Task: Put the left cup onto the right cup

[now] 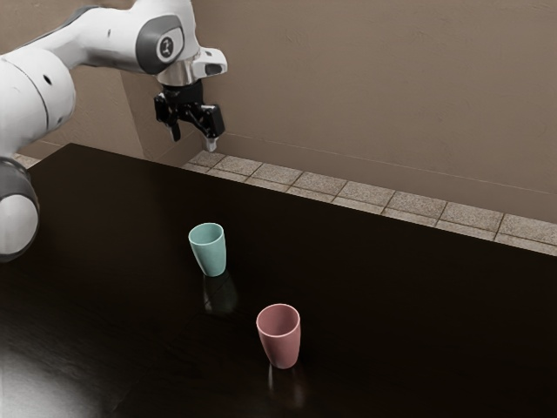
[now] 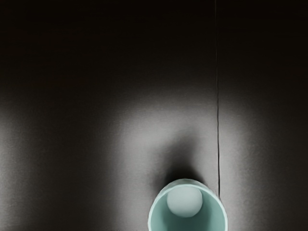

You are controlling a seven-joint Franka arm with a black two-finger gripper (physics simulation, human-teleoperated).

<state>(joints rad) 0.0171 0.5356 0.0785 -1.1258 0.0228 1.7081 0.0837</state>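
A teal cup (image 1: pixel 208 248) stands upright on the dark table (image 1: pixel 418 296), near its middle. A pink cup (image 1: pixel 278 335) stands upright closer to the front, toward the exterior view's right of the teal one. My gripper (image 1: pixel 193 133) hangs high above the tabletop, well above and near the teal cup, open and holding nothing. From the wrist camera I look straight down into the teal cup (image 2: pixel 187 207), seeing its pale round bottom inside the rim.
A strip of tan tiled floor (image 1: pixel 365 192) runs behind the table, with a beige wall (image 1: pixel 392 78) beyond. A thin seam line (image 2: pixel 217 96) crosses the tabletop beside the teal cup.
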